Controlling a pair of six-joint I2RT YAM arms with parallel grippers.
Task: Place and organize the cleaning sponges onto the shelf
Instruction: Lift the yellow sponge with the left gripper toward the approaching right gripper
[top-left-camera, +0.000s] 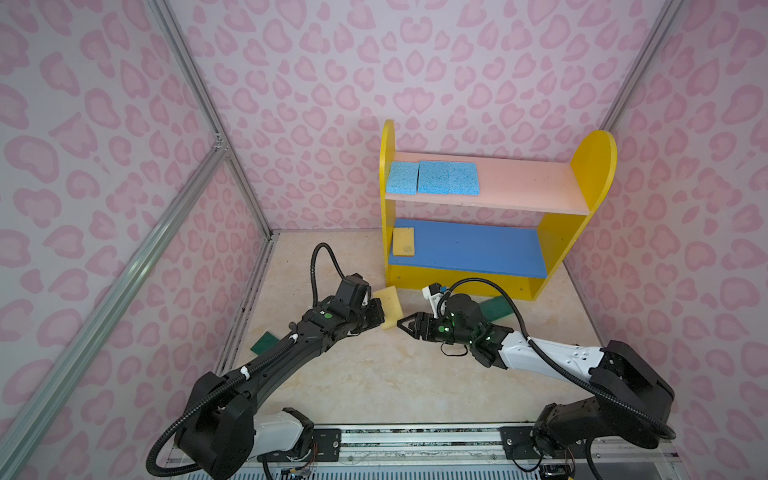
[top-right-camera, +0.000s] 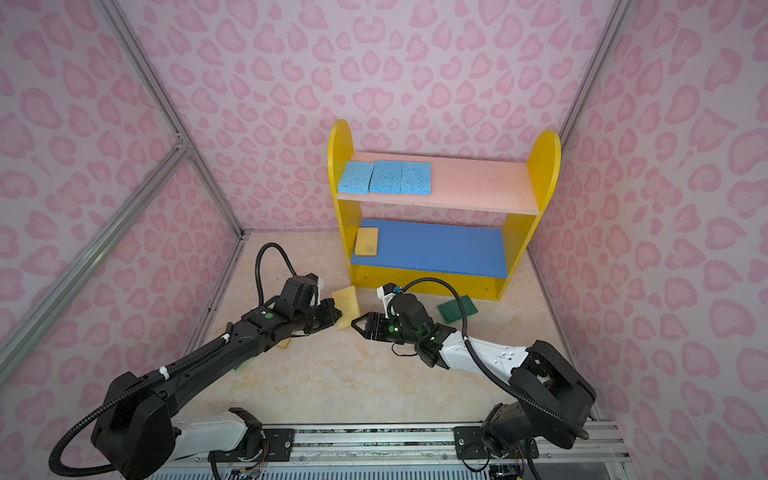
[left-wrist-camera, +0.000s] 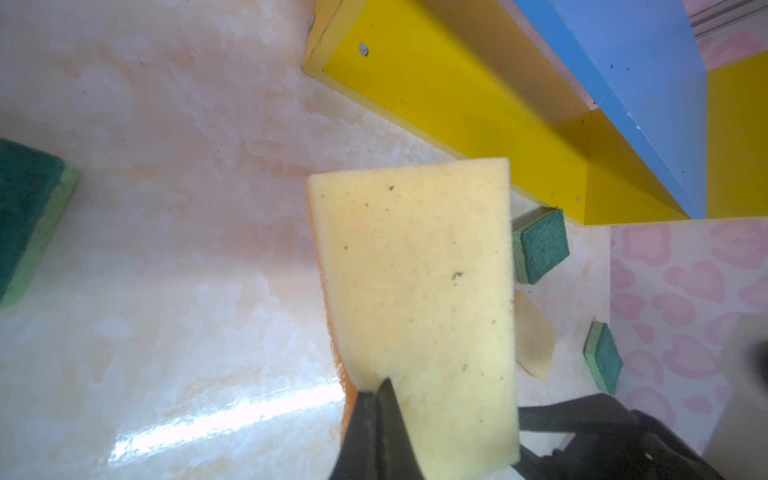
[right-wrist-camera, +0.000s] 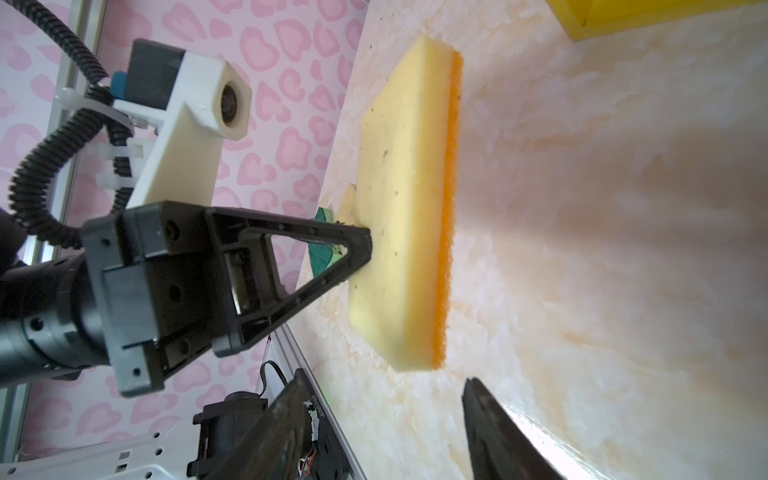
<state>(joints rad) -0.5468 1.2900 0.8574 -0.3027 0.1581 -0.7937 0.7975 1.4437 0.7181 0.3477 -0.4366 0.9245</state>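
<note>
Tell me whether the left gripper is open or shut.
Shut on the yellow sponge: in the left wrist view the left gripper pinches the sponge's near edge, its jaws almost meeting there.

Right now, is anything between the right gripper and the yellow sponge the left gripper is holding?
Nothing visible. The right gripper, jaws open, faces the yellow sponge across a bare gap, while the left gripper pinches its other edge.
</note>
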